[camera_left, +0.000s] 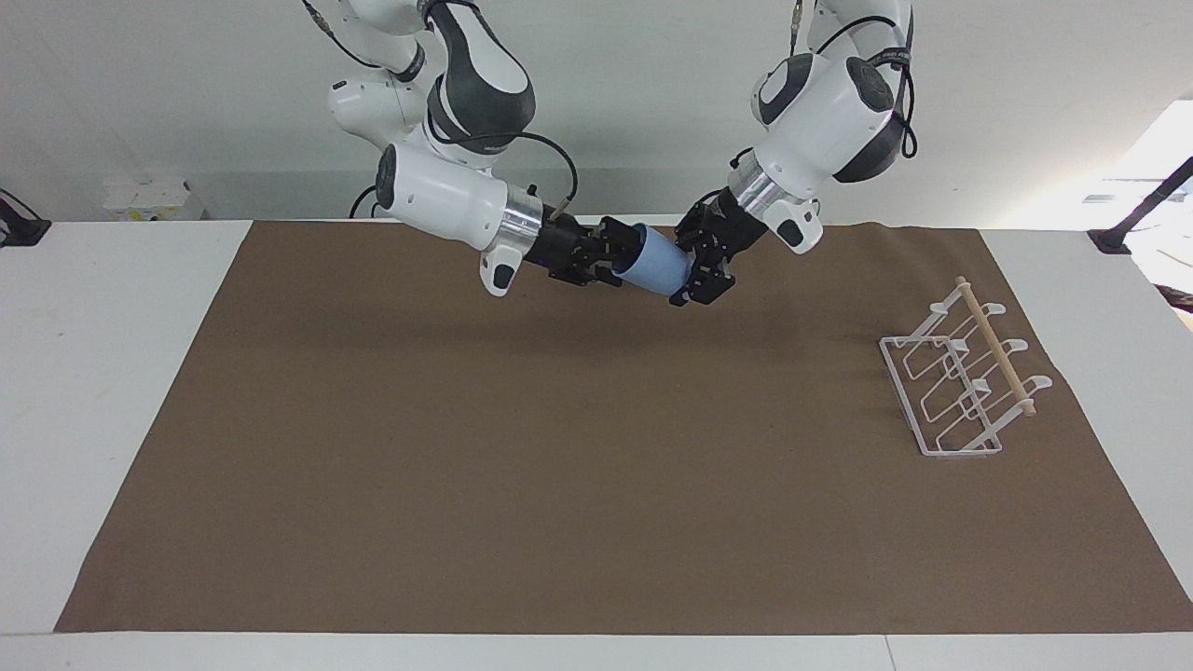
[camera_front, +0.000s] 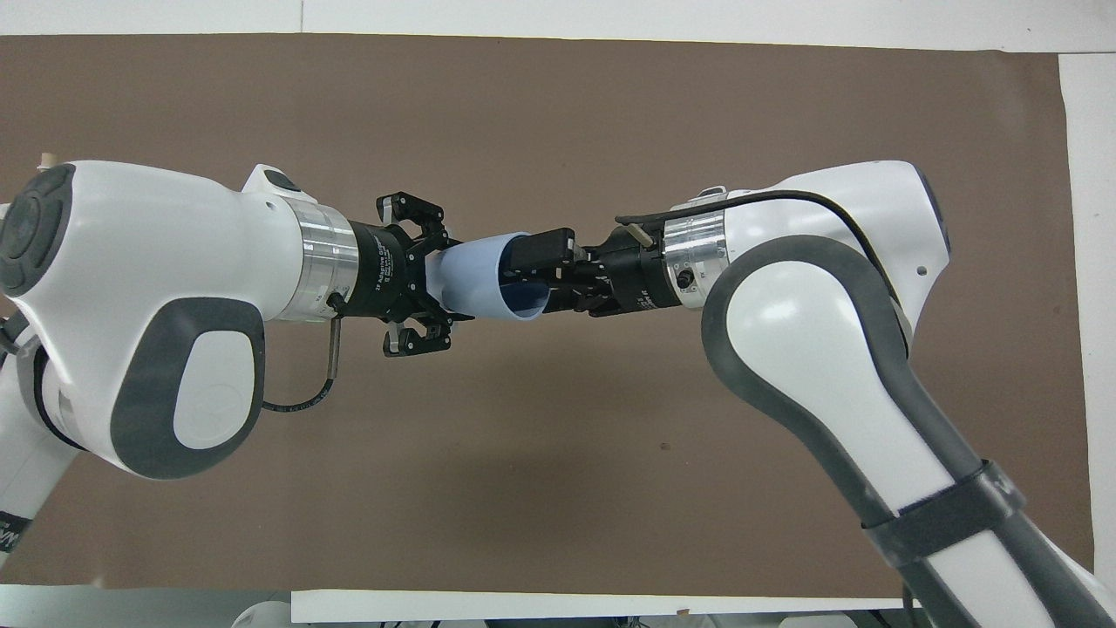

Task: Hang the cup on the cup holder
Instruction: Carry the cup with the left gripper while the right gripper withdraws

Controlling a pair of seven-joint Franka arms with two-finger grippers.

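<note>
At the bench edge on the left arm's end, the cup holder (camera_left: 960, 382) stands on the brown mat (camera_left: 559, 485), with nothing hung on it. Well apart from it, over the middle of the bench edge nearest the robots, the left gripper (camera_left: 694, 267) is clamped around the base of the light-blue cup (camera_left: 655, 263). The cup is in the air on its side, its mouth turned toward the right gripper (camera_left: 615, 253). That gripper's tip sits at the rim and partly in the mouth; whether it grips I cannot tell.

This looks like a handover. To do it well, one grip should be firm before the other lets go. The departing arm should withdraw straight along the cup's axis, leaving the mouth free for a prong.
</note>
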